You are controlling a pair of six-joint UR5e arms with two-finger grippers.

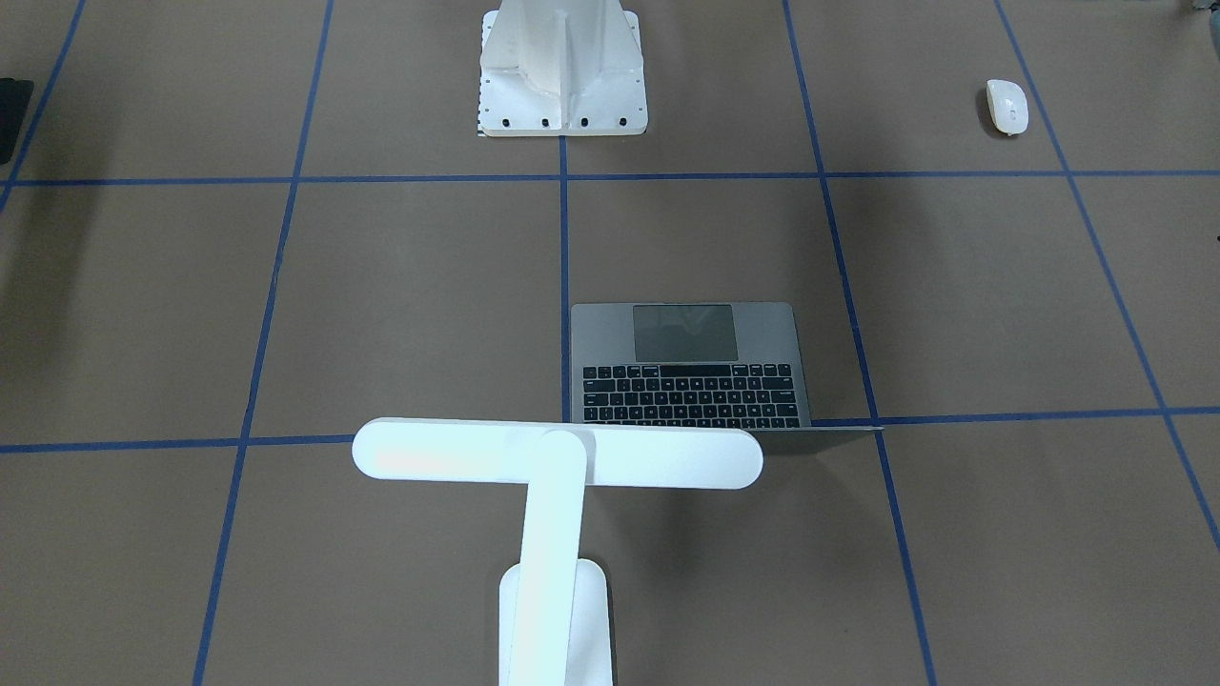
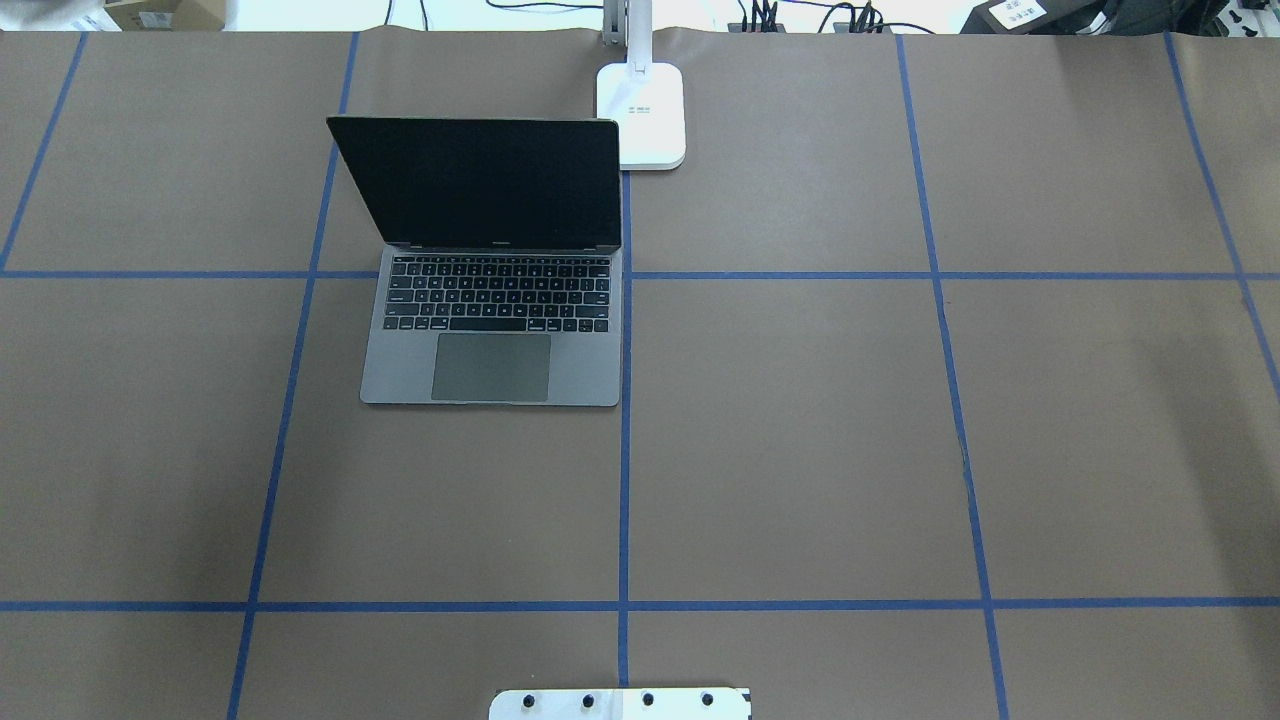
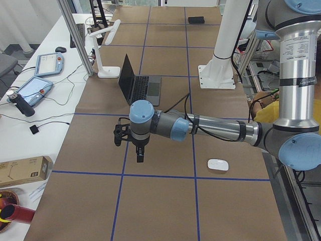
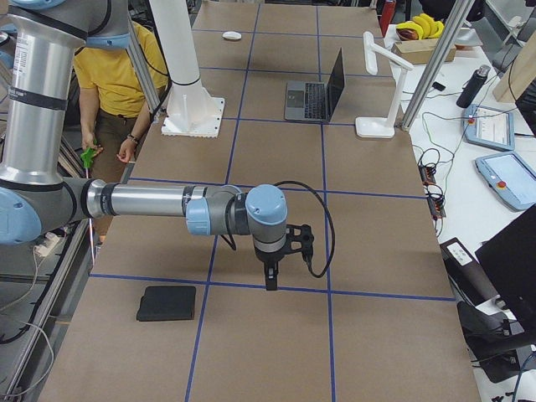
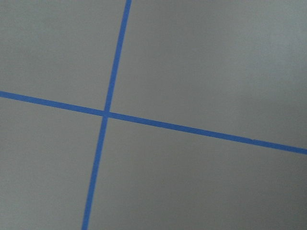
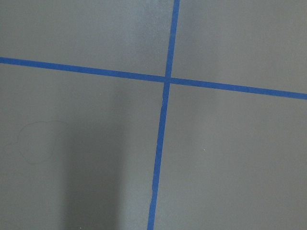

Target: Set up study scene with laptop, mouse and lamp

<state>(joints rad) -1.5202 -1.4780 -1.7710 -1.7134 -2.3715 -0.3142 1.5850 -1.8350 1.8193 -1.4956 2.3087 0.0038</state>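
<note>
The brown tabletop (image 2: 800,450), crossed by blue tape lines, carries everything here. Both arms reach out well above it. The left arm (image 3: 215,129) stretches toward the left end, and its left gripper (image 3: 139,158) points straight down over bare paper by a tape line. I cannot tell whether its fingers are apart or closed. The wrist view shows only a tape crossing.

The right arm (image 4: 151,201) mirrors that at the right end. The right gripper (image 4: 270,283) hangs nose-down well above a tape line, and again I cannot tell how its fingers stand.

The white bolted pedestal (image 1: 562,67) sits in the middle of the robot-side edge. A person in a yellow shirt (image 4: 126,67) stands off that edge, behind the pedestal.

Now the lamp (image 1: 558,453). Its rounded base rests at the far edge, just right of the centre tape line, and its bar head is raised high on the arm. The base sits just beside the laptop's screen corner.

The laptop (image 2: 490,340) lies open in the far half of the tabletop, just left of the centre line. Its dark screen tilts back, and its keyboard and trackpad face the robot.

A flat black pad (image 4: 167,303) lies near the right end, toward the robot-side edge.

The white mouse (image 1: 1007,105) sits alone toward the left end, close to the robot-side edge. It is well apart from the laptop, and nothing is touching it.
</note>
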